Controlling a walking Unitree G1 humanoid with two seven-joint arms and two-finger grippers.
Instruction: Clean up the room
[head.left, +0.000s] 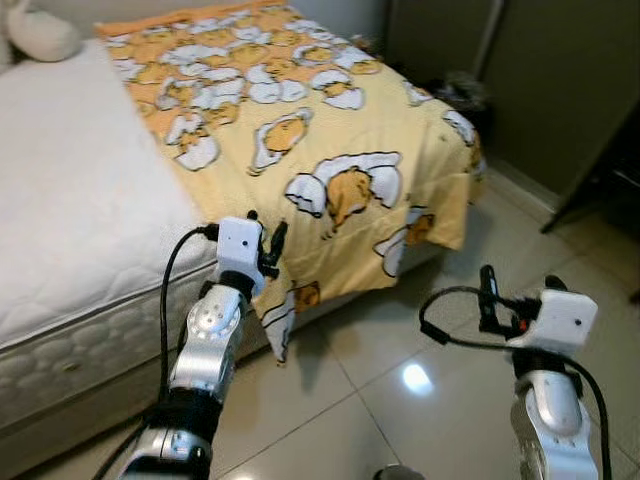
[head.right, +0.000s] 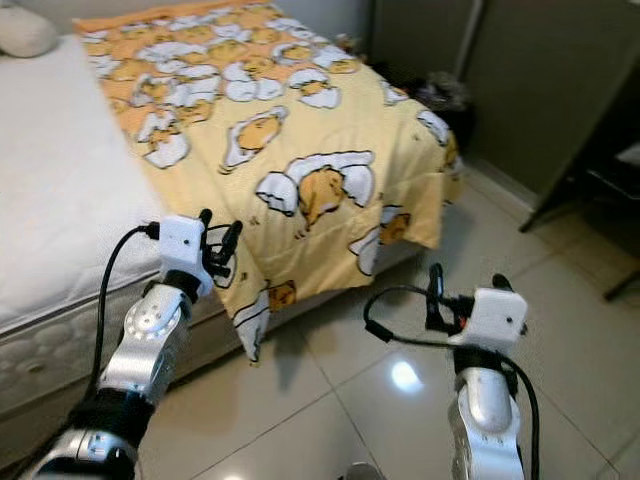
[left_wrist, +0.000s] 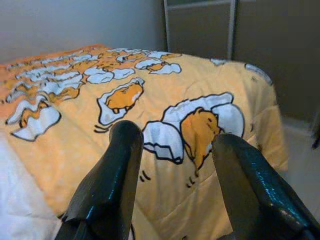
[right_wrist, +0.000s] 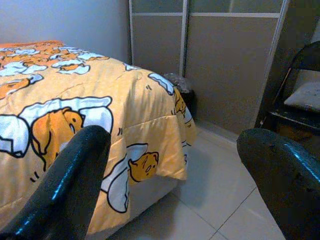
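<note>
Left eye view: the yellow blanket (head.left: 300, 150) lies skewed across the bed (head.left: 70, 200), its hanging corner just beyond the left jaws (head.left: 266, 243), the nearer pair.

Wrist views: both jaws spread, empty; right jaws (right_wrist: 172, 170) farther.

My blanket (head.left: 300, 130) is warm yellow-orange, printed with white cracked eggshells and orange-yolk cartoon figures outlined in black. At nine o'clock the bare mattress (head.left: 70, 200) is plain white with a quilted side, and the floor (head.left: 400, 380) is glossy pale beige tile. At one o'clock the wardrobe doors (right_wrist: 225, 60) are grey-brown with pale frames
</note>
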